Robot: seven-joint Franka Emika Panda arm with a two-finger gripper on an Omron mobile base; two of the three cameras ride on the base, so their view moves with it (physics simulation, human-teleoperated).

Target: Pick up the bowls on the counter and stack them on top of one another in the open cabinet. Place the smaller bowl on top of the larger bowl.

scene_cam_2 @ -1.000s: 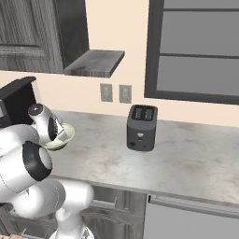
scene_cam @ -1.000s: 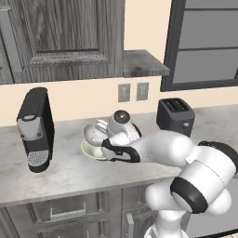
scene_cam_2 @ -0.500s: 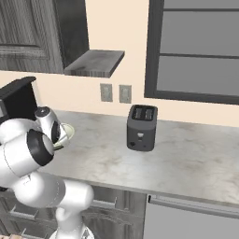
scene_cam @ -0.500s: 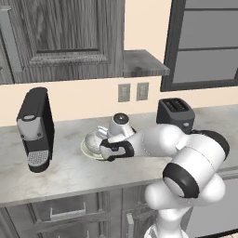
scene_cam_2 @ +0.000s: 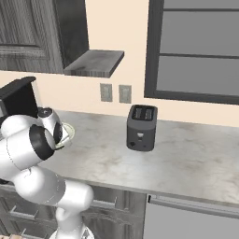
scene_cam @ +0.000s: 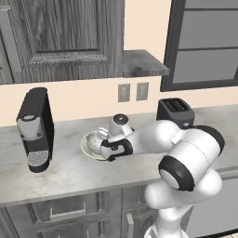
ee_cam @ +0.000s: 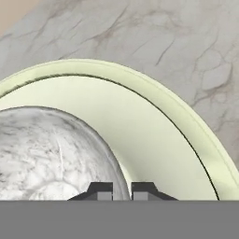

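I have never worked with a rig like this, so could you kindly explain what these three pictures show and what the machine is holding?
It is a rendered kitchen with a white robot arm on a mobile base. Two pictures come from cameras on the base, behind the arm to its left and right; the third looks along the gripper itself.

On the counter stand a black coffee machine and a black toaster. Between them sits the larger bowl, pale cream-green, with the smaller bowl, grey-white and marbled, resting inside it.

The gripper reaches down into the bowls. In the hand view its two dark fingertips are closed on the rim of the smaller bowl, one on either side. Both bowls appear to rest on the counter, not lifted.

The open cabinet is the shelf above.
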